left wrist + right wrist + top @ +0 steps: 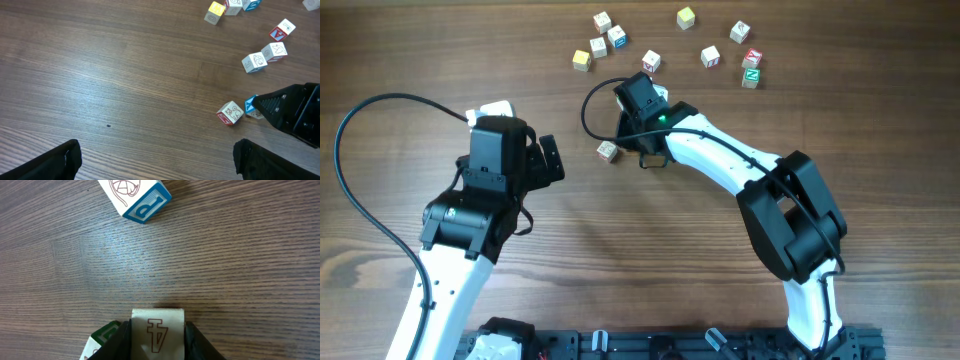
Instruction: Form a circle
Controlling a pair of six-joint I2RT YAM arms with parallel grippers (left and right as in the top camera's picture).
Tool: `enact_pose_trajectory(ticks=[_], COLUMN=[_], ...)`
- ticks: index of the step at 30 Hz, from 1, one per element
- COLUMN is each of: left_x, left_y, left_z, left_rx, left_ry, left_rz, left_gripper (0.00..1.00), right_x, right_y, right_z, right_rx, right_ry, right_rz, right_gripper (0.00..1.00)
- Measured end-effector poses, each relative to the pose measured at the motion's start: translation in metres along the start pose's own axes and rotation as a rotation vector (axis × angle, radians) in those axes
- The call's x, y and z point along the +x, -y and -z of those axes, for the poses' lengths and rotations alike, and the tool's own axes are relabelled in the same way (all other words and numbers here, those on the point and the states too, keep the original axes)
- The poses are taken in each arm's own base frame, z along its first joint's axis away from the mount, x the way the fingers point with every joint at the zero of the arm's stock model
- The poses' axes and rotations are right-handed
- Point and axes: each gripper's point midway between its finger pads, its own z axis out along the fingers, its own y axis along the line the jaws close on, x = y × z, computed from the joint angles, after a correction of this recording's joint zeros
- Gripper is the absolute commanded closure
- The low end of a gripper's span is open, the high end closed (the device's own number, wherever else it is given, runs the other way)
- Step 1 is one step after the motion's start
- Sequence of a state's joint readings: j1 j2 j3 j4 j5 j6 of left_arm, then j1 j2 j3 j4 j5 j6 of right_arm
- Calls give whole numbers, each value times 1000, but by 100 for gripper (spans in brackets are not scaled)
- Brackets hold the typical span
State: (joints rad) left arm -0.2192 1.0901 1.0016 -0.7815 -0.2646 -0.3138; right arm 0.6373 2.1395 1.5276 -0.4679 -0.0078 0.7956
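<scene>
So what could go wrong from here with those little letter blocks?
The right end effector pinches the block marked 4 while a green-sided block sits right beside one finger, so moving off might drag that one along. Setting the 4 down near the blue P block could also nudge it away, since it lies loose on the table.

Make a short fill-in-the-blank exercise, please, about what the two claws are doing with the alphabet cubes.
1. The right claw is shut on a wooden cube whose face shows the figure ____.
2. The left claw stands ____ and holds nothing.
3. In the right wrist view, the loose cube lying farther ahead on the table has a letter printed in ____.
Missing words: 4; open; blue.
</scene>
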Motion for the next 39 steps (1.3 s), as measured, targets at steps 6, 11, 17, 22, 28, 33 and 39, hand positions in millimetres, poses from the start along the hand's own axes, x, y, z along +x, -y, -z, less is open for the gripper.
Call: enact_pose_trajectory(ticks=[6,11,17,22,28,33,39], left_x=[0,0,0,0,0,0,0], left_y=[0,0,0,0,-1,-1,-1], left_z=[0,0,0,0,0,0,0], left_rx=[0,0,0,-1,-3,-3,-3], left_ry=[-1,-1,0,0,0,0,0], left_rz=[0,0,0,0,3,2,2], left_gripper=[0,0,0,0,0,0,0], right_x=[0,1,-2,-2,-2,-2,-2], right_y=[-1,-2,-4,-5,-6,-6,-6], right_z=[0,0,0,0,0,0,0], right_rx=[-3,-9,-21,-24,-27,-27,-27], right_ry=[-2,-6,4,7,6,6,6], right_rz=[-6,-14,-15,-17,-18,-16,-16], right_gripper=[63,51,51,62,64,52,49])
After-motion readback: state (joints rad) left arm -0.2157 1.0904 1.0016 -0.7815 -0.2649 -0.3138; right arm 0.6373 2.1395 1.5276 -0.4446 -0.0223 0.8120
